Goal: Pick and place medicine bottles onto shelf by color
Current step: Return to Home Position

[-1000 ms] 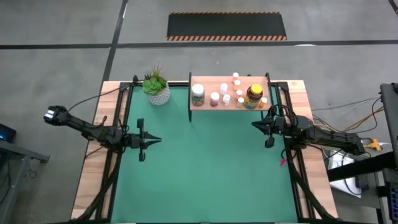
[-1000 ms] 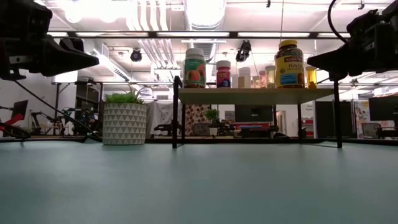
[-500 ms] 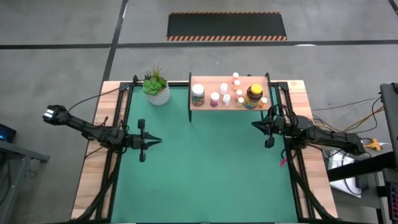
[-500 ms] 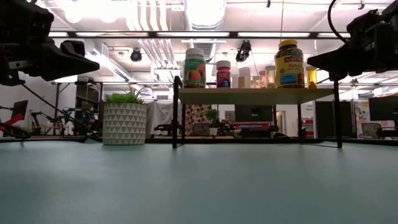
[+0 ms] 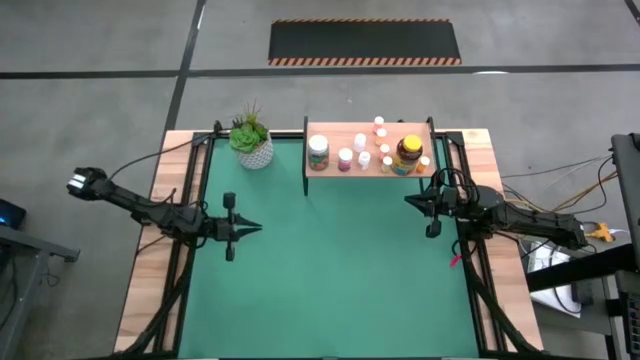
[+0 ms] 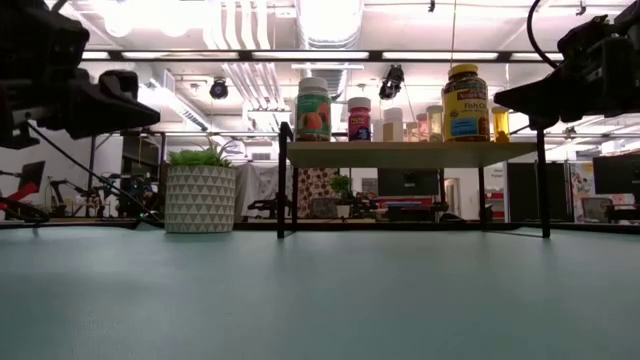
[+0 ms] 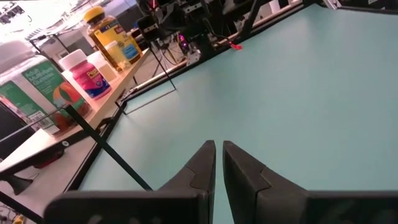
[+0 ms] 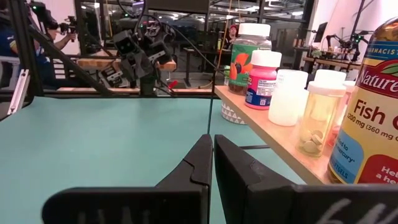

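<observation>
1. Standing on the shelf at the table's far edge: the medicine bottles, among them the amber yellow-lidded jar toward the right end.
2. Left gripper: above the table's left side, fingers pressed together, holding nothing.
3. Right gripper: just in front of the shelf's right end, fingers closed, empty.
4. White-potted plant: on the table beside the shelf's left end.

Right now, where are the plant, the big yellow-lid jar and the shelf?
plant (image 6: 200, 198), low view, front of its white pot.
big yellow-lid jar (image 6: 466, 108), low view, middle of its label.
shelf (image 5: 335, 133), high view, bare part of its wood top.
</observation>
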### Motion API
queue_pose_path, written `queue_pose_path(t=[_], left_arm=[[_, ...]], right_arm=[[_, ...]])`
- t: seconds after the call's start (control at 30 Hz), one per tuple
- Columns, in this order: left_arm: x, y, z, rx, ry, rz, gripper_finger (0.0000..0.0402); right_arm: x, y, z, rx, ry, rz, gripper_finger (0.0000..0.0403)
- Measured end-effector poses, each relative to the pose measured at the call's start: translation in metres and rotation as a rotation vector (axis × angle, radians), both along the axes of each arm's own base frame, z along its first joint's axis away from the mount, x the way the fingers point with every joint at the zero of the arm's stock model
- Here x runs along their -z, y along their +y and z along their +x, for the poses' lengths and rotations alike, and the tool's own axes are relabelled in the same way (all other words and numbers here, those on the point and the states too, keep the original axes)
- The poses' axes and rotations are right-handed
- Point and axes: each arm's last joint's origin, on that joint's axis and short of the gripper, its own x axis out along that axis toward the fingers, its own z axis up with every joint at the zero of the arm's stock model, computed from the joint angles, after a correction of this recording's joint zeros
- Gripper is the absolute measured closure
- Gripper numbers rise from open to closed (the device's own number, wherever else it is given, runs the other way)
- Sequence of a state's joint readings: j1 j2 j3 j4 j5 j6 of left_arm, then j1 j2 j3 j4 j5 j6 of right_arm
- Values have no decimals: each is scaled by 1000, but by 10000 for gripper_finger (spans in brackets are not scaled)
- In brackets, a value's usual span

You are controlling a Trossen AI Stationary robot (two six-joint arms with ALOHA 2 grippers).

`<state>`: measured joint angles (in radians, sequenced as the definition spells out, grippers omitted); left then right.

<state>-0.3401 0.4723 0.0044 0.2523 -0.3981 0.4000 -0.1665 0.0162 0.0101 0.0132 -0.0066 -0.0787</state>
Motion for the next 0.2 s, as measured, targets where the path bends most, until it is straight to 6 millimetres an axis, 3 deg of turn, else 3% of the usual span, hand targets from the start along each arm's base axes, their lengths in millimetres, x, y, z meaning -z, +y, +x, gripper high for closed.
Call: queue_pose_path(t=[0.2], left_arm=[[3, 0, 1, 0, 25, 9, 391]], right_arm=[[0, 0, 0, 0, 0, 0, 394]])
